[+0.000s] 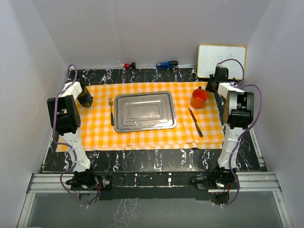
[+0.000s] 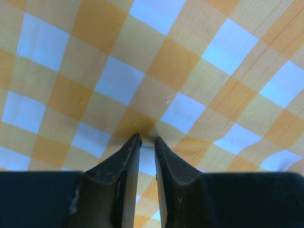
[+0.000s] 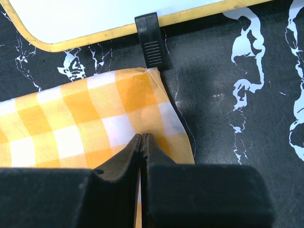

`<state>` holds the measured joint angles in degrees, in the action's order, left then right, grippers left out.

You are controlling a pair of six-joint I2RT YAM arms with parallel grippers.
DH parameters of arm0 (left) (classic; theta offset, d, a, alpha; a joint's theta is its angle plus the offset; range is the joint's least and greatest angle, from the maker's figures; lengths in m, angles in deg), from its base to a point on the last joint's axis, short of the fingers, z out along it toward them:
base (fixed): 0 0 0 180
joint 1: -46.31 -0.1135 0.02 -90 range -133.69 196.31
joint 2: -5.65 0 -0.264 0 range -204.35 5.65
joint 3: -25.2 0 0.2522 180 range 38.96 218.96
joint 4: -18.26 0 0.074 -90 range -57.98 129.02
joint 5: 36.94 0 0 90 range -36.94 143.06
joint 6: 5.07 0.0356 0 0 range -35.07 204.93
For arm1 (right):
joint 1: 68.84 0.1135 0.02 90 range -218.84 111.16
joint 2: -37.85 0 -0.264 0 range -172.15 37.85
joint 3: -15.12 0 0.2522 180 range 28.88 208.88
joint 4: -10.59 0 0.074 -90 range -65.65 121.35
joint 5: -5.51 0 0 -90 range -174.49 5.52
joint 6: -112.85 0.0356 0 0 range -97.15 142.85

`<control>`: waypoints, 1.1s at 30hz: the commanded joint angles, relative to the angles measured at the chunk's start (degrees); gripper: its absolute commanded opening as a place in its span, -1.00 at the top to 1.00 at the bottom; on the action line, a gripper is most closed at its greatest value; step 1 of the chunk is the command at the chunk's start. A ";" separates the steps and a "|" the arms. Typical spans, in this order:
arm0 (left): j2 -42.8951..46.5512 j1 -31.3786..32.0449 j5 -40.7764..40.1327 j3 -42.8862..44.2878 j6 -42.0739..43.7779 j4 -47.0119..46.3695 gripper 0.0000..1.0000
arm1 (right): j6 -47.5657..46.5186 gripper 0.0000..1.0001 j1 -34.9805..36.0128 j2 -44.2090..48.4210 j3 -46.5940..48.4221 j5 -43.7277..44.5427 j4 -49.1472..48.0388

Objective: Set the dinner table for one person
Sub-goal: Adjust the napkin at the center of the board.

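Observation:
The dinner table (image 1: 142, 156) is black with white veining. An orange-and-white checked cloth (image 1: 142, 137) lies on it. On the cloth are a steel tray (image 1: 145, 110), a fork (image 1: 111, 111) to its left, a knife (image 1: 195, 122) to its right and an orange cup (image 1: 199, 98). My left gripper (image 1: 87, 99) is at the cloth's back left. In the left wrist view its tips (image 2: 147, 138) press on the cloth (image 2: 118, 80), a narrow gap apart. My right gripper (image 1: 211, 87) is at the cloth's back right corner. In the right wrist view it (image 3: 142, 135) is shut on the cloth (image 3: 95, 114).
A yellow-framed whiteboard (image 1: 222, 60) stands at the back right; its black foot (image 3: 149, 40) is just beyond the cloth corner. A red-tipped object (image 1: 129, 65) and a blue stapler (image 1: 166, 64) lie along the back edge. White walls enclose the table (image 3: 228, 71).

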<state>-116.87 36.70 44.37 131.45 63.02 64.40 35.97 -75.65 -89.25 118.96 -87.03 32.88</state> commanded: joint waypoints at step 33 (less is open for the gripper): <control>-4.48 -2.82 1.95 5.25 8.18 1.31 0.24 | -1.22 0.74 -0.44 0.24 0.83 -1.21 5.45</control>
<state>-121.33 35.50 49.03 138.07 70.69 62.98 35.19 -75.71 -90.59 121.45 -89.63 33.78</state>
